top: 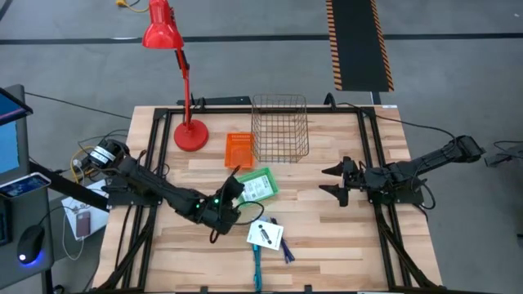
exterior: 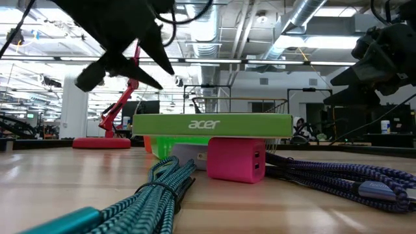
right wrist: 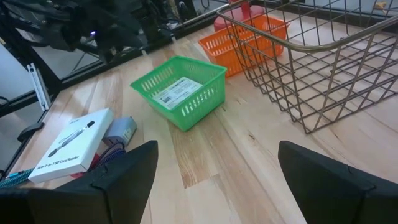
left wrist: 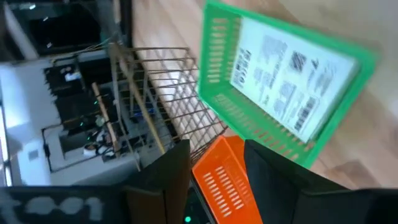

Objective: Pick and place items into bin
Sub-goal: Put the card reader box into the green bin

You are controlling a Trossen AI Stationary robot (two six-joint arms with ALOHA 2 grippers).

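A green basket (top: 257, 186) (right wrist: 181, 91) holds a white card pack (left wrist: 283, 81). Near the table's near edge, a white box with dark print (top: 265, 235) (right wrist: 71, 146) rests on a pink block (exterior: 236, 159). Beside them lie a teal braided cord (top: 257, 265) (exterior: 153, 195) and a purple one (top: 288, 249) (exterior: 351, 179). My left gripper (top: 235, 181) (left wrist: 217, 155) (exterior: 133, 68) is open and raised above the table, just left of the green basket, touching nothing. My right gripper (top: 337, 181) (right wrist: 217, 186) is open and waits right of centre.
A wire basket (top: 280, 126) (right wrist: 311, 56) stands at the far middle, with an orange basket (top: 239, 149) (left wrist: 224, 177) to its left. The red desk lamp (top: 189, 135) stands at the far left. Bare wood (top: 327, 237) lies between the green basket and my right gripper.
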